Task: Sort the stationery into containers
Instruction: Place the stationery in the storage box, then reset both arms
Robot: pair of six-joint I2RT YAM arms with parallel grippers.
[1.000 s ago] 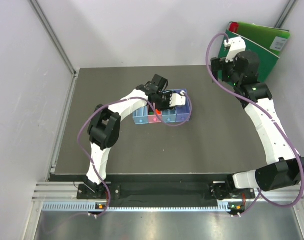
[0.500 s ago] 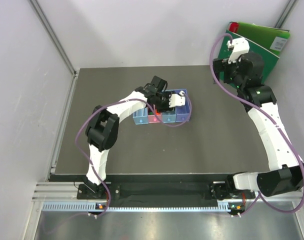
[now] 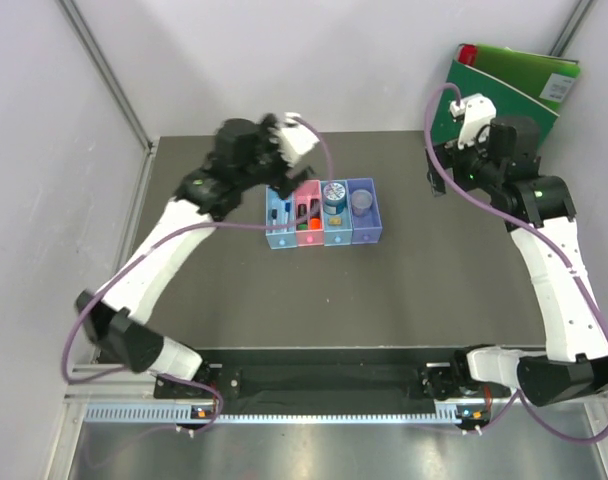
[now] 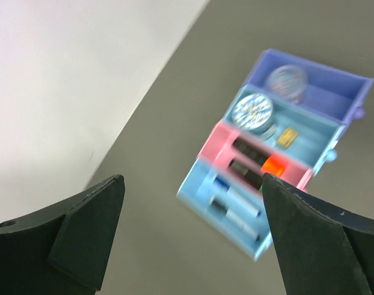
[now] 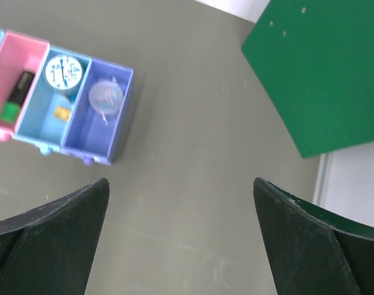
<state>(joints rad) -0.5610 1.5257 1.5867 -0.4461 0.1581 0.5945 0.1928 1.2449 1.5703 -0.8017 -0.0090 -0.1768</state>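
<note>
Four joined plastic bins (image 3: 340,239), blue-pink-blue-purple: black markers (image 4: 251,161), white pens (image 4: 236,206), round blue tub inside; left hand (image 4: 192,179) beside row, right hand (image 5: 179,182) well apart, both spread, empty; advised: lift clear without nudging rims.

Top view looks steeply down from the near edge over the whole counter (image 3: 284,300). Both wrist views look down from high; all three share the bins (image 3: 367,234).

Dark grey table (image 3: 414,300). Bins (image 3: 324,239) in joined row left of centre, toward far edge: blue, pink, blue, purple. Green binder (image 3: 514,80) at far right corner.
</note>
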